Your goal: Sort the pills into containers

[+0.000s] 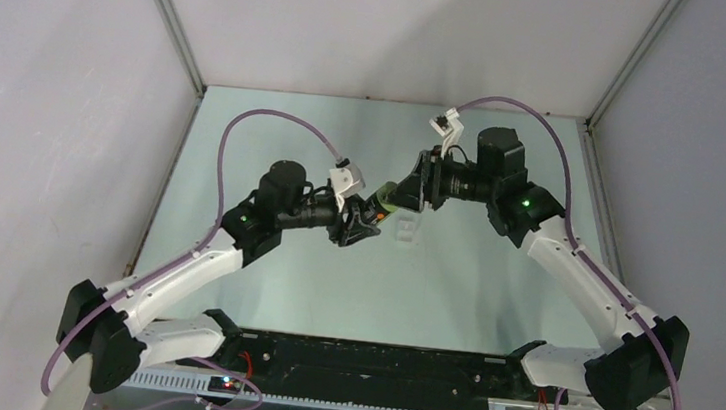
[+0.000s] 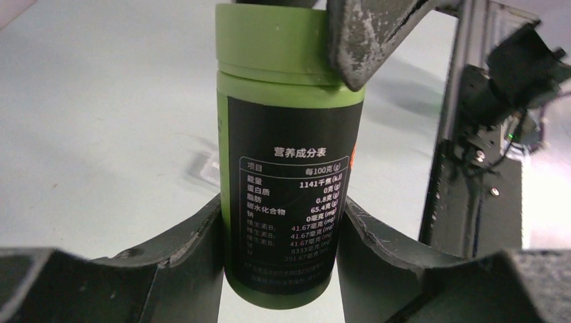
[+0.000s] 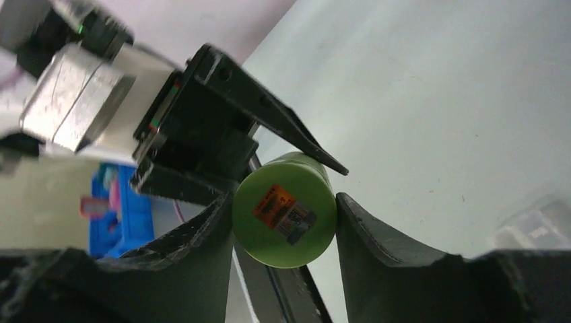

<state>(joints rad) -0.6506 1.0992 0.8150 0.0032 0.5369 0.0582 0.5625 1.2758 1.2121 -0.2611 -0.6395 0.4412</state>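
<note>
Two grippers share one object. Left gripper (image 2: 281, 205) is clamped on the lower body of the green bottle (image 2: 269, 81), its curved fingers (image 2: 188, 242) pressed to either side of the label, holding the bottle off the table (image 1: 281, 288) between the arms. Right gripper (image 3: 283, 202) is closed on the same bottle at its cap (image 3: 306, 182) end, with its pads touching both sides of the round top. One arm steadies while the other takes the lid, which I judge to be the set-up for twisting it off.

No pills show anywhere. They are presumably inside the bottle, but that cannot be seen. The containers (image 1: 405, 231), a small clear box, stand on the table just beside the bottle on the right arm's side — handy for pouring. What they hold is too small to tell.

The black panel facing the left wrist camera is a Chinese nutrition table headed 营养成分表, per 每100克(g). Its rows read 能量 1141千焦, 蛋白质 0克, 脂肪 0.8克, 碳水化合物 65.4克 and 钠 0毫克, followed by vitamin B rows at 41.67毫克. The lowest lines are too dim to read. On the cap sits an orange sticker (image 3: 275, 202) beside a small barcode-like patch — neither is legible. No brand name shows.
</note>
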